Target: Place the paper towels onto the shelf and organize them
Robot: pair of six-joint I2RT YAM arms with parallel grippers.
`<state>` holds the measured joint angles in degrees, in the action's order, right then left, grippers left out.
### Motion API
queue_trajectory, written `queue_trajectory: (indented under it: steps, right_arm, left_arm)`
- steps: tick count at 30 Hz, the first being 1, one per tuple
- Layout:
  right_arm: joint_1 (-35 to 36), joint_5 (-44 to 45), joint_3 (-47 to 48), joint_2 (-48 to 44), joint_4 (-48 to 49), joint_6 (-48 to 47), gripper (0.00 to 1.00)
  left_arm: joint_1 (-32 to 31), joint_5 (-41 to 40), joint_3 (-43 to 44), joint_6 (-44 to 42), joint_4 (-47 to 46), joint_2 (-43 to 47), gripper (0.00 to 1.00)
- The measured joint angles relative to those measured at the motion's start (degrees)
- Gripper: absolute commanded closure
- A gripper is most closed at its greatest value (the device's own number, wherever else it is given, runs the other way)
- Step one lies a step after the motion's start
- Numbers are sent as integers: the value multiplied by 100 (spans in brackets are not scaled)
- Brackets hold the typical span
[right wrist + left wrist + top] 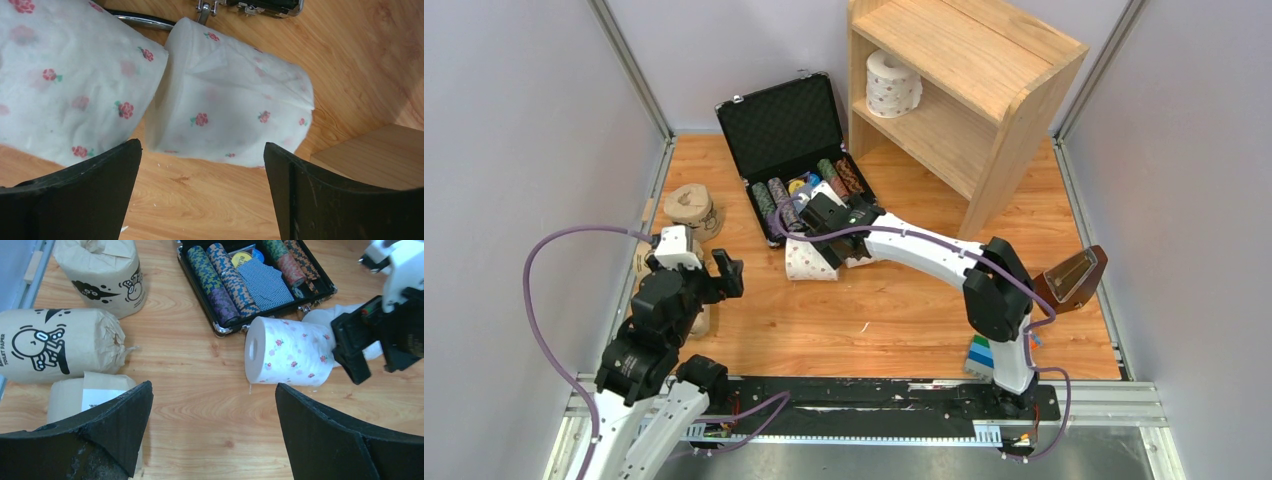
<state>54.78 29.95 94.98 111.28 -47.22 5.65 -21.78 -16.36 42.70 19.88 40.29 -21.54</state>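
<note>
Walls hem the tabletop; shelf fills one corner.

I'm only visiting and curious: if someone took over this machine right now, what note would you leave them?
On the left gripper the jaws are open, holding nothing.
On the right gripper the jaws are open, empty, poised over two flowered white rolls lying beside the black poker-chip case.
Done: one white roll sits on the inner board of the shelf.
Left: those two rolls and three tan-wrapped rolls at the left side of the table.
</note>
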Motion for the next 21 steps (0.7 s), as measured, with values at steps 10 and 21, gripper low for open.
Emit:
queue_trajectory:
  steps: [10,21]
  right_arm:
    - [-11,612,612,898,63,-17,5]
    - [-9,1687,883,1399,127,4,19]
  left_arm:
    - [0,20,-59,240,190,280,0]
    - [0,83,-101,291,190,271,0]
